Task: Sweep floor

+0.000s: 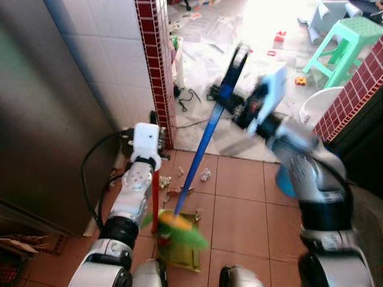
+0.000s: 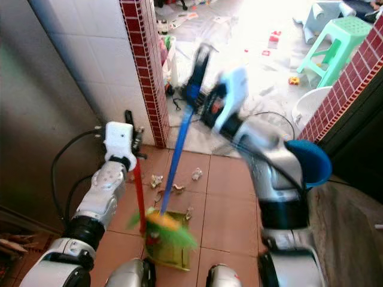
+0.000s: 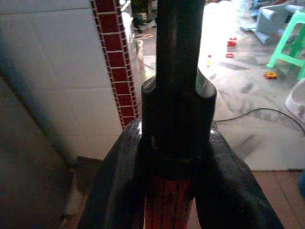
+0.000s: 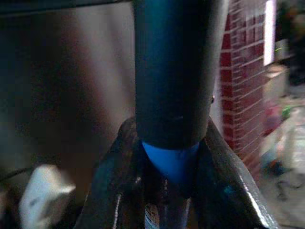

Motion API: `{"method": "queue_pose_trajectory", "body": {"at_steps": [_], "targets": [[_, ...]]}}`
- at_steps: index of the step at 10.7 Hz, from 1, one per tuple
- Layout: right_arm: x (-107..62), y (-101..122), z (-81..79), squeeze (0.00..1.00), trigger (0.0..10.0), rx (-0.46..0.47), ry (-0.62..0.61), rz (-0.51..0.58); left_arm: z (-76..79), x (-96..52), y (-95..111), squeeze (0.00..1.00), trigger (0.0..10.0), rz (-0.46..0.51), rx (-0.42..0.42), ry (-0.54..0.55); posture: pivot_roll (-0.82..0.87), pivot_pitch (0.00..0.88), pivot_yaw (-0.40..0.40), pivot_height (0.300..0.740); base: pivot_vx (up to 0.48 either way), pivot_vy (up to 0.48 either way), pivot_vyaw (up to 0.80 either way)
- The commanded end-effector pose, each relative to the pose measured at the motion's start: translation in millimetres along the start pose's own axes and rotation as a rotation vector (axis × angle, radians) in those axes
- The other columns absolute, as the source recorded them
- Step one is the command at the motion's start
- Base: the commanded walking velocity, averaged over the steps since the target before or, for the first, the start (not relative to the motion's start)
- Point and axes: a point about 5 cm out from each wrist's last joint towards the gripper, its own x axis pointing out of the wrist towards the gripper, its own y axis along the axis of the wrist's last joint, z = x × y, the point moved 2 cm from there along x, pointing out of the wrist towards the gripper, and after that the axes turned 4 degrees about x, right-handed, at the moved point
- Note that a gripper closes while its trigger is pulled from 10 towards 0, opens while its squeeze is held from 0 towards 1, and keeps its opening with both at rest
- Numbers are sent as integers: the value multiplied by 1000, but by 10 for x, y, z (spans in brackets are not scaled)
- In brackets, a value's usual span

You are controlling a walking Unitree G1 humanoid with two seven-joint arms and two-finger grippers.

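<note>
The right gripper (image 4: 174, 191) is clamped on the upper end of the broom's (image 1: 200, 149) blue handle; the left gripper (image 3: 171, 191) grips the dustpan's (image 1: 178, 246) red handle near its top. Both tools are light, stiff poles with smooth grips that could twist in the fingers. The broom slants down to its bristles at the dustpan's mouth on the floor (image 1: 239, 203) tiles. Paper scraps (image 1: 204, 174), somewhat blurred, lie just beyond, near the brick pillar's (image 1: 157, 66) foot.
</note>
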Motion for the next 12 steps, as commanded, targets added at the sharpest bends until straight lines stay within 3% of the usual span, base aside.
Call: {"method": "queue_pose_trajectory", "body": {"at_steps": [1,4,6,7,10,12], "targets": [[13,232,34,0,10000,-104,-38,100,41,21,41,0,10000,6,1,-34,-41,88,57,740,0,0,0],[-14,172,222,0,10000,-304,-208,116,84,6,89,0,10000,21,-2,-71,-38,93,60,740,0,0,0],[-102,14,369,0,10000,-362,-329,89,92,-19,119,0,10000,33,-1,-87,-34,93,61,740,0,0,0],[-191,-293,445,0,10000,-405,-424,-3,152,-58,90,0,10000,6,-36,-162,-30,95,59,740,0,0,0],[-219,-528,361,0,10000,-408,-407,-45,167,-228,151,0,10000,-2,69,-269,-26,101,61,740,0,0,0],[-203,-618,352,0,10000,-432,-405,-59,-65,-346,217,0,10000,14,99,-194,-13,102,55,740,0,0,0]]}}
